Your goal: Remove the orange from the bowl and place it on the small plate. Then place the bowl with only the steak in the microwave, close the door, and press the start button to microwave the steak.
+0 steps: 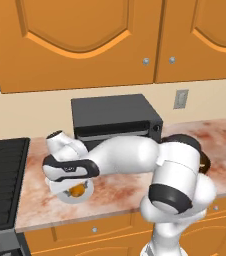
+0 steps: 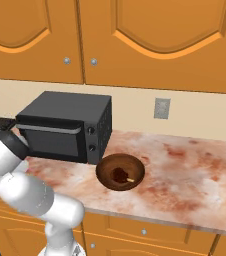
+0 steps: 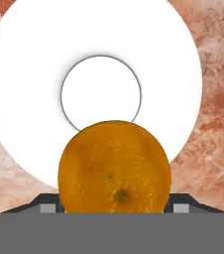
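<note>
**Inspector:** As the left base view stands, the arm reaches left across the worktop (image 1: 120, 187) and the pincer (image 1: 75, 191) hangs low over the small plate (image 1: 87, 194), near the front edge. The orange (image 1: 77, 190) sits between the fingers, directly above the plate. A black toaster oven (image 1: 116, 117) stands against the wall behind the arm, and a dark stovetop (image 1: 2, 175) adjoins the worktop on the left.

**Clerk:** And the right base view?

**Inspector:** The bowl (image 2: 120, 172) rests on the worktop just in front of the toaster oven's right corner, well apart from the arm at the left edge. The steak (image 2: 119, 174) lies inside it, with a pale speck beside it that I cannot identify. A wall outlet (image 2: 161, 108) is set above the worktop, to the right of the oven.

**Clerk:** What does the hand view confirm?

**Inspector:** The orange fills the lower centre, flanked on both sides by the dark fingertips (image 3: 48, 204). The plate lies beyond it, its raised centre ring just past the fruit's top edge. Whether the orange touches the plate I cannot tell.

**Clerk:** State of the pincer?

**Inspector:** Clenched on the orange, fingers against its left and right flanks.
</note>
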You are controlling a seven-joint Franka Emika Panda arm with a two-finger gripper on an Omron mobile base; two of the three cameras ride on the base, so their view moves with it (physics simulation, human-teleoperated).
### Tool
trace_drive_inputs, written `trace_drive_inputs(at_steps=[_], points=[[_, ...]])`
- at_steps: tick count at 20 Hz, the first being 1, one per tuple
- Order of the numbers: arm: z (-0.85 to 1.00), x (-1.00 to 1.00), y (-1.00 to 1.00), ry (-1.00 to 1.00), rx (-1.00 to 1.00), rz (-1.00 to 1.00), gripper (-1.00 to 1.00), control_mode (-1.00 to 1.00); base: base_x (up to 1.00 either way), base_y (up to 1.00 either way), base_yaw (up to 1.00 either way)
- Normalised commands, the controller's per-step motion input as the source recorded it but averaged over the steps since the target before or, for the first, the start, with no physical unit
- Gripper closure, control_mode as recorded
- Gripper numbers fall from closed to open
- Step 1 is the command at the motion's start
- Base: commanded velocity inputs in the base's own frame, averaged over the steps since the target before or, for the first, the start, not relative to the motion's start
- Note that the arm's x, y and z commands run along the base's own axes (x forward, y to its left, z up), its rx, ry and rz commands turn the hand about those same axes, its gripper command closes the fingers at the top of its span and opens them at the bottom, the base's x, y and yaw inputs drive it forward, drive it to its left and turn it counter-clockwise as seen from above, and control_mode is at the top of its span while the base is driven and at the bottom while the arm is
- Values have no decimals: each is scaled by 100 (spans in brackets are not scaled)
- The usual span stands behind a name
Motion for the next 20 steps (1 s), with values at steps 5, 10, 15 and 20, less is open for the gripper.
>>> trace_drive_inputs(at_steps=[5,10,15,20], points=[[-34,24,6,0,0,0,100,-100,0,0,0],[-25,10,0,0,0,0,100,-100,0,0,0],[-3,3,-5,-4,0,0,-100,-100,0,0,0],[0,1,-24,-2,4,0,-100,-100,0,0,0]])
